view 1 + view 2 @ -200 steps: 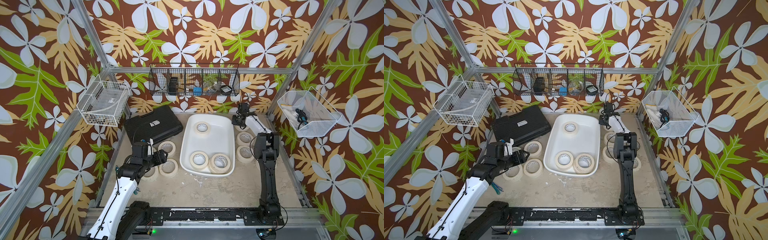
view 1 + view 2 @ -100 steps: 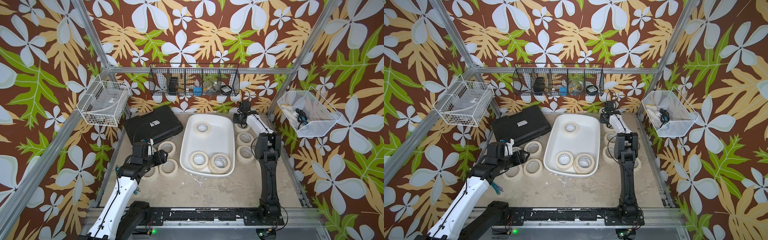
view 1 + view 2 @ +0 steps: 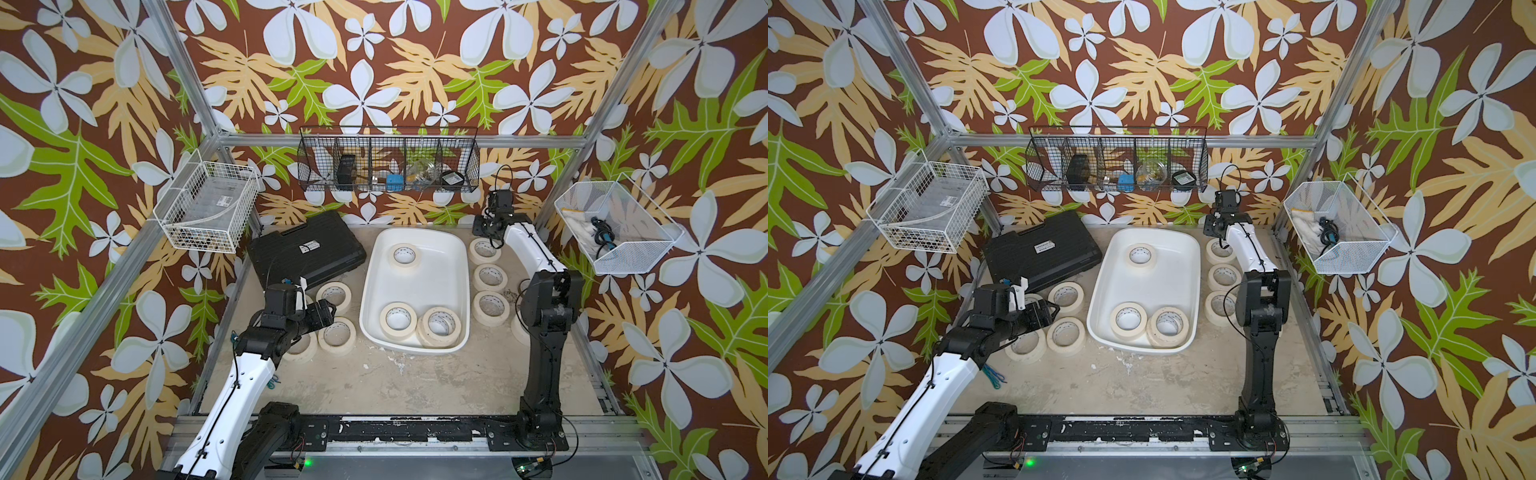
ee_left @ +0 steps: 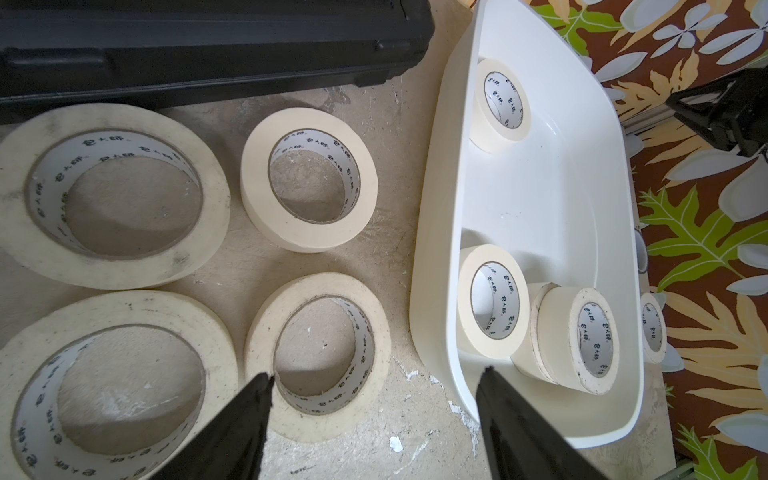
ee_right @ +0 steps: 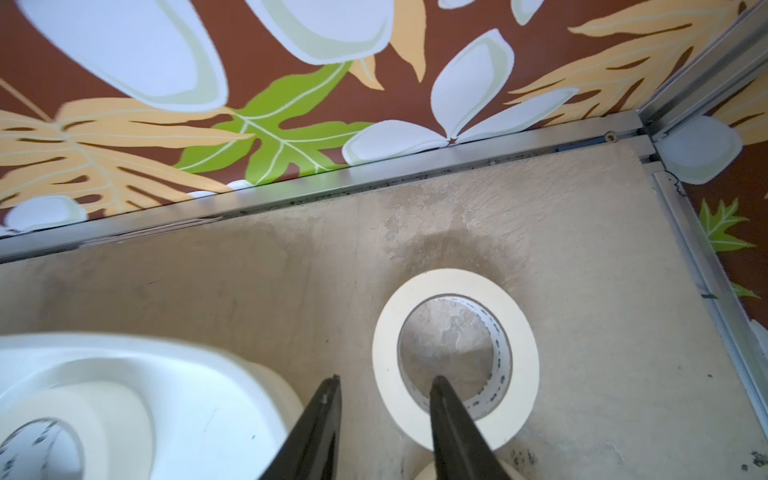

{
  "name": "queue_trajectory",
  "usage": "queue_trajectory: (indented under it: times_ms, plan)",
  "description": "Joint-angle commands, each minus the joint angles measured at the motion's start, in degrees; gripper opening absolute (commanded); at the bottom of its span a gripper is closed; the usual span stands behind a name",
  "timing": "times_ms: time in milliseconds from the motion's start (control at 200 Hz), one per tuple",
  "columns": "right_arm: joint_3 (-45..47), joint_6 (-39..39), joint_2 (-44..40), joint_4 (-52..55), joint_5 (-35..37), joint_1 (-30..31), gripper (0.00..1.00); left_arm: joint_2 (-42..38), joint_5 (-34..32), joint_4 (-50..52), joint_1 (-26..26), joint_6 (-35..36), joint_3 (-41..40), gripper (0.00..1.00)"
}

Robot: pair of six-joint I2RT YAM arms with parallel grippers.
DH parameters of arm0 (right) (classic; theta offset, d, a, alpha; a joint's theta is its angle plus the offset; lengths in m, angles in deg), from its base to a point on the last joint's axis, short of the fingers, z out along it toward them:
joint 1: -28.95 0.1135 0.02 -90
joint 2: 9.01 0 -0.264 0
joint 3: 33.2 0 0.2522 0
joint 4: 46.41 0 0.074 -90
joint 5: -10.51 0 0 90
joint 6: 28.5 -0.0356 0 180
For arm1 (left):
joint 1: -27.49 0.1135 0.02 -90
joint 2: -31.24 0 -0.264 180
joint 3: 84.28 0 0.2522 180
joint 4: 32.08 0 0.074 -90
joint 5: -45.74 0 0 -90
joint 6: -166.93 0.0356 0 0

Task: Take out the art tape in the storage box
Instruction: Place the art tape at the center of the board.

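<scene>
Art tape in storage box | left fingers spread, empty | right fingers parted, empty

A robot test cell in a lab: aluminium frame, flower-print walls. Wire baskets hang inside. Two robot arms stand on a base rail.

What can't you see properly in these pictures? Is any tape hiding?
- Tape: its writing is too small to read in a top view.
- Black wire basket: its small things are too tiny and behind mesh in both top views.
- Right arm: covers the table beside it in both top views, so tape there can't be counted.
- White box: blurred and cut off by the edge in the right wrist view.
</scene>
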State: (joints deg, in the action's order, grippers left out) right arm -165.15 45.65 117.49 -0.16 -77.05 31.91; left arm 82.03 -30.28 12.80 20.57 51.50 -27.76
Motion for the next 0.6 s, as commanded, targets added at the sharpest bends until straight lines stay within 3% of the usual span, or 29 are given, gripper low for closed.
queue_trajectory:
  times_ms: [0, 175, 370, 596]
  plan:
    - [2.84, -0.58, -4.56, 0.28, -3.12, -0.06, 0.40, 0.47, 1.12, -1.41, 0.02, -0.31, 1.21, 0.81]
    - [10.32, -1.35, -13.21, 0.80, -7.97, 0.06, 0.40, 2.50, 1.70, -1.24, -0.03, 0.18, 5.13, 0.81]
    - [22.18, -2.59, -23.94, 0.22, -11.97, 1.71, 0.40, 8.73, 3.95, -0.70, -0.61, 0.73, 15.54, 0.81]
    - [34.89, -3.21, -35.39, -1.38, -14.04, 6.05, 0.40, 17.82, -0.93, -0.22, -8.74, -0.18, 27.06, 0.80]
